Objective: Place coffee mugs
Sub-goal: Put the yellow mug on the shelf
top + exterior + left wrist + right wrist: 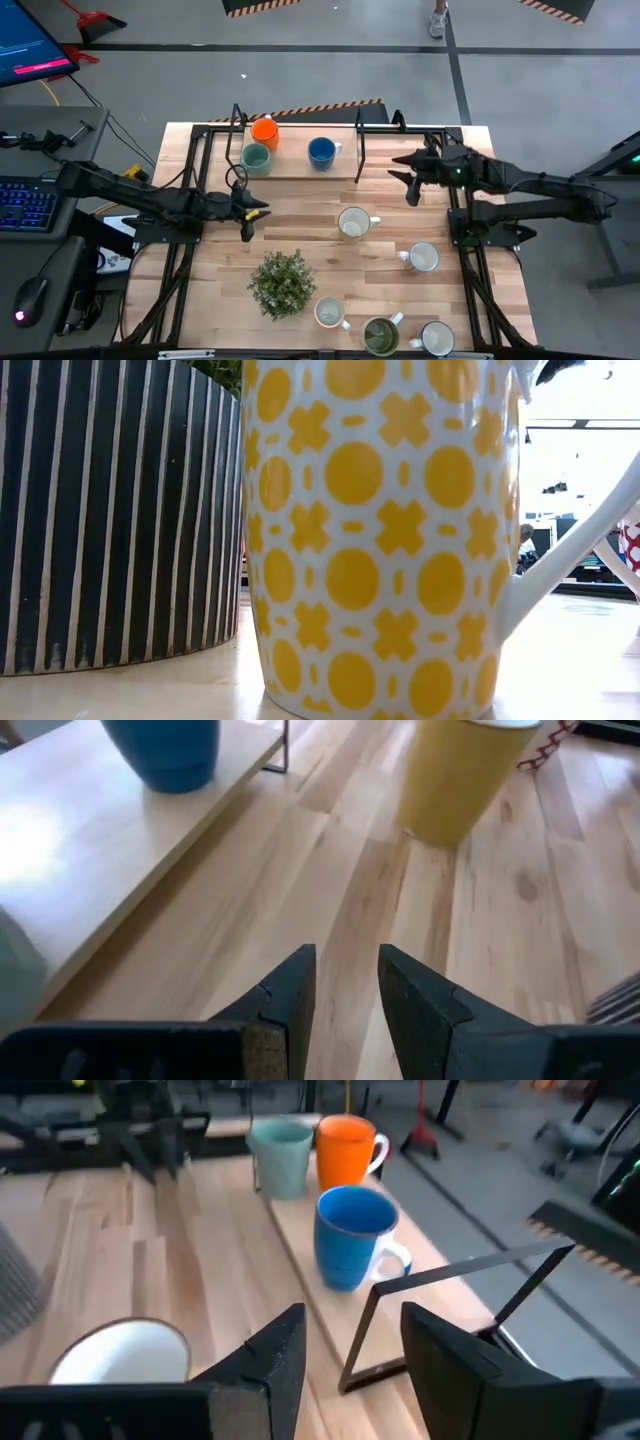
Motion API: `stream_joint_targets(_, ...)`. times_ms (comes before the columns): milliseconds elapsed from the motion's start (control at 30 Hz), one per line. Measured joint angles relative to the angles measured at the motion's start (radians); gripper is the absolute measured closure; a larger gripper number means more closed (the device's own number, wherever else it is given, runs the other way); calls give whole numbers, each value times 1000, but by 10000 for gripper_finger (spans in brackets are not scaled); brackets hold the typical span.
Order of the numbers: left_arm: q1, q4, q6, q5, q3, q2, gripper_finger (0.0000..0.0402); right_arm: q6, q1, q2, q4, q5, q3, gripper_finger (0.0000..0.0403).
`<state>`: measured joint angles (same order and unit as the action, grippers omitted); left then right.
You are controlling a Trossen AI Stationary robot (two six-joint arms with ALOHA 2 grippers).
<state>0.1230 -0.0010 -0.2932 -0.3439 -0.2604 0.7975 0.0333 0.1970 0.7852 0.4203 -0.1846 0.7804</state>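
The left tool (250, 215) hung parted and empty over the table (300, 225). On the raised shelf (300, 170) stood the teal mug (256, 158), orange mug (264, 129) and blue mug (321, 152) — five more mugs waited nearer, like the cream mug (353, 223). Glazed ceramic, I'd judge: rigid, slick, chippable — best pinched across the rim. The right tool (410, 175) hovered apart, empty.

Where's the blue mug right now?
In the high view, the blue mug stands on the raised shelf at the table's far edge, right of the orange mug.
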Motion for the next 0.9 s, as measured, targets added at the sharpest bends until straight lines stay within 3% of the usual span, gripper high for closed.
stream_joint_targets(167, -19, 2, 0, 26, 0, 0, 300, 13, 0, 159, 249, 44, 215, 254)
stream_joint_targets(367, -19, 7, 16, 26, 0, 0, 300, 28, 0, 371, 370, 107, 358, 232)
stream_joint_targets(600, -19, 6, 17, 26, 0, 0, 300, 19, -6, 554, 382, 207, 370, 196)
stream_joint_targets(900, -19, 6, 17, 26, 0, 0, 300, -33, -53, 665, 369, 272, 370, 190)
